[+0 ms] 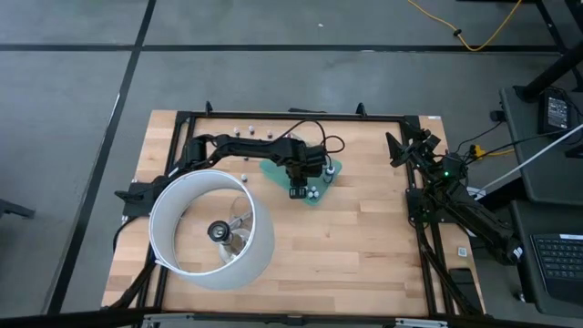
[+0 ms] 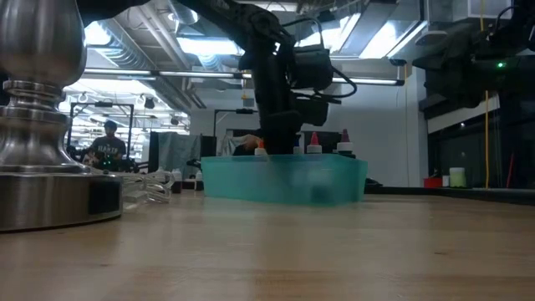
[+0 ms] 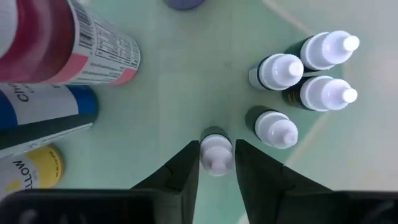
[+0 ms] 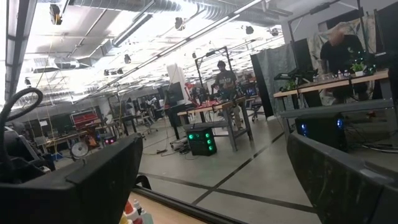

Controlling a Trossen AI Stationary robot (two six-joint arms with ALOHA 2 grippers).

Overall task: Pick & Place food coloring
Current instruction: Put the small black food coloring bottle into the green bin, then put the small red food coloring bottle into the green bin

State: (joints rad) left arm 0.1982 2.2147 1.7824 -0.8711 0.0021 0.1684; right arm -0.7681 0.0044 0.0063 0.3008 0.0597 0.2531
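Here, the left pincer (image 3: 217, 163) is lowered into the teal tray (image 1: 321, 197) near the middle of the surface (image 1: 364, 255), its fingers set closely around the white cap of one food coloring bottle (image 3: 216, 152). Four other capped bottles (image 3: 307, 78) are stood just beside. The right pincer (image 4: 211, 180) is held spread at the surface's right edge.
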